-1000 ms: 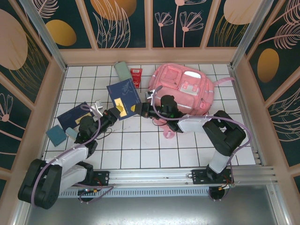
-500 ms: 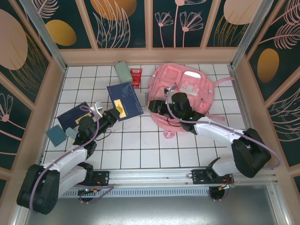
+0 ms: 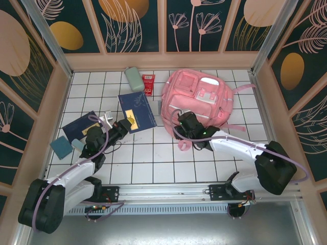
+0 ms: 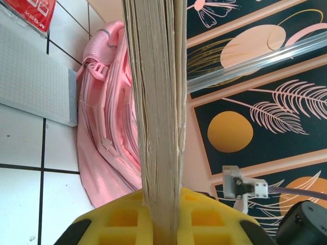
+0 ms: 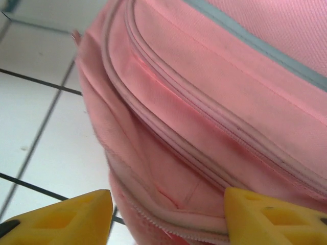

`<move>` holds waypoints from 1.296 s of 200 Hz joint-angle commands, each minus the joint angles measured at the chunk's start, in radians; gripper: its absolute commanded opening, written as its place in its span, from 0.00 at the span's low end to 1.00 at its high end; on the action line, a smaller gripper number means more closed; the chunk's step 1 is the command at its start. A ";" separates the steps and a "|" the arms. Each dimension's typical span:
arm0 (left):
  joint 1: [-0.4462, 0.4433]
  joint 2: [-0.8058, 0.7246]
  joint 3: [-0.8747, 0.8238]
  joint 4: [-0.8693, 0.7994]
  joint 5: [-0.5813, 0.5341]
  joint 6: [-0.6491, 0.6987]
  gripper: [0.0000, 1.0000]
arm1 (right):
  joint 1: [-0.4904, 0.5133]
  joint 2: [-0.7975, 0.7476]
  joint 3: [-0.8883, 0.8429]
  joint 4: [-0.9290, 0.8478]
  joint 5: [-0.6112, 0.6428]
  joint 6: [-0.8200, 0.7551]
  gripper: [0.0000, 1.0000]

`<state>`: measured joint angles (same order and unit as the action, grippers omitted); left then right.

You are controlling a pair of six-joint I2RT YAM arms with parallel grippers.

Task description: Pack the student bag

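Student bag (image 3: 200, 97) lay flat at 1 o'clock on the desk (image 3: 153, 158), front pockets up. Blue book (image 3: 136, 111) was at 11 o'clock, clamped by its edge in the left pincer (image 3: 124, 126), likely readied for loading. Right pincer (image 3: 180, 119) sat at the bag's near rim, fingers apart astride the zip seam (image 5: 168, 148), probably to open it.

White tiled floor (image 3: 153, 163) with dark grout lines, evenly lit. Beyond its far edge stands a back wall (image 3: 179, 25) of dark teal panels, bearing pale line-drawn flowers and orange ovals and divided by peach frames. A left wall (image 3: 20, 66) and a right wall (image 3: 301, 76) of the same pattern flank the floor. Aluminium posts (image 3: 46, 35) stand at its far corners. A metal rail (image 3: 168, 191) runs along its near edge.
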<state>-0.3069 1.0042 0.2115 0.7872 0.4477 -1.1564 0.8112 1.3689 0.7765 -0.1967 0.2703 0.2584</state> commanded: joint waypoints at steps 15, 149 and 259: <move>-0.001 -0.001 0.025 0.033 0.034 0.031 0.00 | 0.031 0.084 0.058 -0.066 0.186 -0.080 0.60; -0.029 0.040 0.017 0.050 0.058 0.023 0.00 | 0.041 0.031 0.159 -0.008 0.359 -0.107 0.00; -0.311 0.445 0.168 0.318 -0.134 -0.174 0.00 | -0.037 -0.045 0.381 -0.012 0.195 -0.093 0.00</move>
<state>-0.5812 1.3804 0.3008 0.9417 0.3828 -1.2606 0.7738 1.3491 1.0855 -0.2531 0.4961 0.1371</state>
